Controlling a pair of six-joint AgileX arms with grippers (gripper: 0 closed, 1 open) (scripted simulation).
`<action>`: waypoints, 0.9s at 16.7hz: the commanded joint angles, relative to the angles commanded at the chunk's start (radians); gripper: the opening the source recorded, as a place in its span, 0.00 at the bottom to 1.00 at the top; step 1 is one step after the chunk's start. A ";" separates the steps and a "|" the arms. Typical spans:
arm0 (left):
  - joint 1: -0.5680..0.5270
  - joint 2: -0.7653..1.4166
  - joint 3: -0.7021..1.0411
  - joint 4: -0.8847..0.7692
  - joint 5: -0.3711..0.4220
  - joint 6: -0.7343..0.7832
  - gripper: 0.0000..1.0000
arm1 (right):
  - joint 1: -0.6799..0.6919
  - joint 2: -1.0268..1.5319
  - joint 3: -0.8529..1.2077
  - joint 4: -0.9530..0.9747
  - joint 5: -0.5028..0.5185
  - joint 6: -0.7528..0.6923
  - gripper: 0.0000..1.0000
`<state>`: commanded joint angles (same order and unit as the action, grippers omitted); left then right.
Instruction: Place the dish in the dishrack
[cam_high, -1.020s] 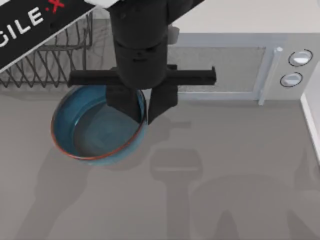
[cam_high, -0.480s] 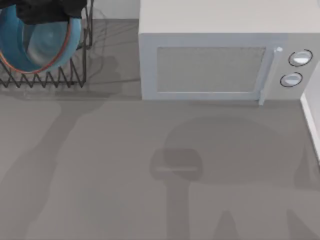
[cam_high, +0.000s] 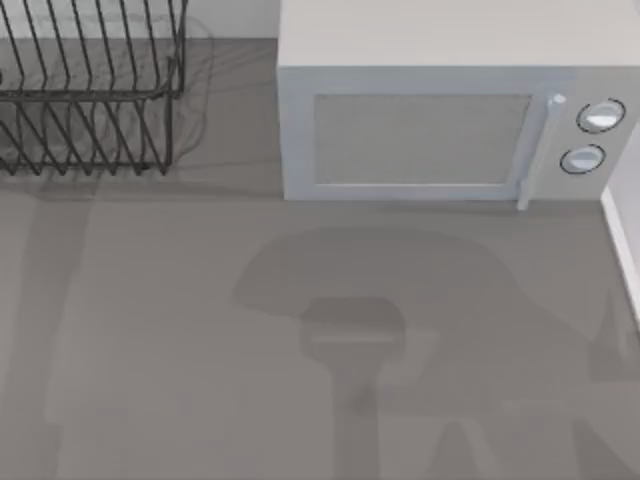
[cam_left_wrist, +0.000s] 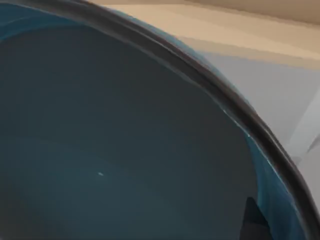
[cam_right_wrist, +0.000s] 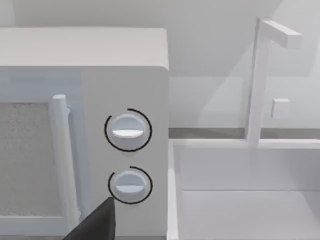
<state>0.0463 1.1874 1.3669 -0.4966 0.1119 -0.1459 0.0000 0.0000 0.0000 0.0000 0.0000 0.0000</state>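
The dish (cam_left_wrist: 125, 140) sits very close in the left wrist view, with its blue inside and a dark band along the rim. A dark fingertip (cam_left_wrist: 254, 222) of my left gripper rests at the dish's edge, and the gripper is shut on the dish. In the top view the dishrack (cam_high: 90, 95) stands at the back left of the table, a dark wire frame with thin upright tines. A dark part of my right gripper (cam_right_wrist: 95, 225) shows in the right wrist view, facing the microwave's knobs.
A white-grey microwave (cam_high: 420, 120) stands at the back, right of the dishrack, with two knobs (cam_right_wrist: 128, 131) and a bar handle. To its right is a white sink basin (cam_right_wrist: 240, 200) with a faucet (cam_right_wrist: 257, 75). Arm shadows lie on the grey tabletop (cam_high: 180, 350).
The left arm and the dish were above the dishrack at the top view's upper left and have since left that view. The rack's tines now stand uncovered there.
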 joint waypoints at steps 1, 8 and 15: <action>0.035 -0.061 -0.055 0.069 0.017 0.039 0.00 | 0.000 0.000 0.000 0.000 0.000 0.000 1.00; 0.135 -0.297 -0.253 0.271 0.095 0.159 0.00 | 0.000 0.000 0.000 0.000 0.000 0.000 1.00; 0.128 -0.259 -0.251 0.304 0.089 0.158 0.00 | 0.000 0.000 0.000 0.000 0.000 0.000 1.00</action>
<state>0.1748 0.9285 1.1164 -0.1928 0.2010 0.0125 0.0000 0.0000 0.0000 0.0000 0.0000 0.0000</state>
